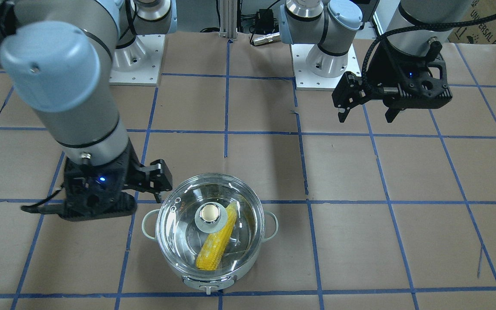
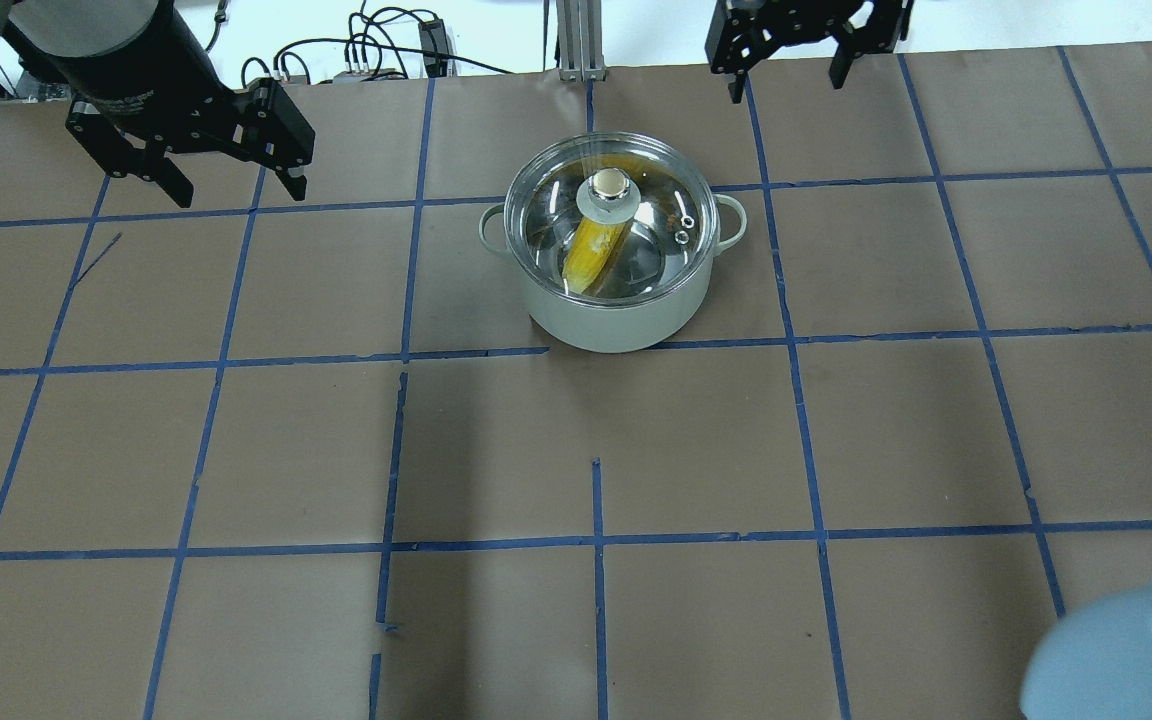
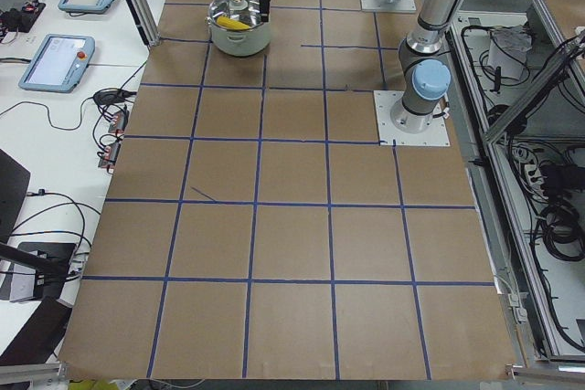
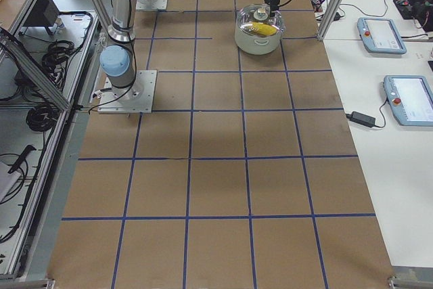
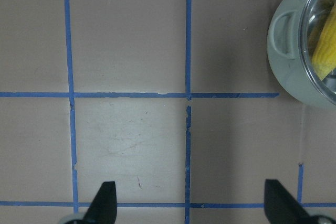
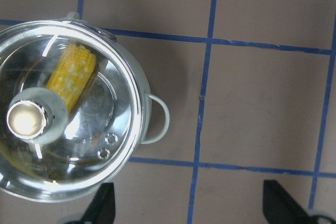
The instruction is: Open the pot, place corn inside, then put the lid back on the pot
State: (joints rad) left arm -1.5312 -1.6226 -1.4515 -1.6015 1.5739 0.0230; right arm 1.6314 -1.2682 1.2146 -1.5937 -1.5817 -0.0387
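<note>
We see the clear domed glass lid [image 1: 208,214] on the grey-green steel pot [image 2: 616,318], yellow corn cob [image 1: 213,252] inside, by the tabletop's [image 2: 696,620] far edge; left jaws and right jaws spread wide, empty.

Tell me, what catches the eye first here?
A pale green pot sits on the blue-taped table, glass lid on, with a yellow corn cob showing through it. The right gripper hangs open close by the pot, the left gripper open farther off.

Brown paper-covered table [image 2: 696,450] gridded with blue tape [image 2: 599,620]; white side bench [image 4: 406,201] holds pendants [image 4: 410,99].
</note>
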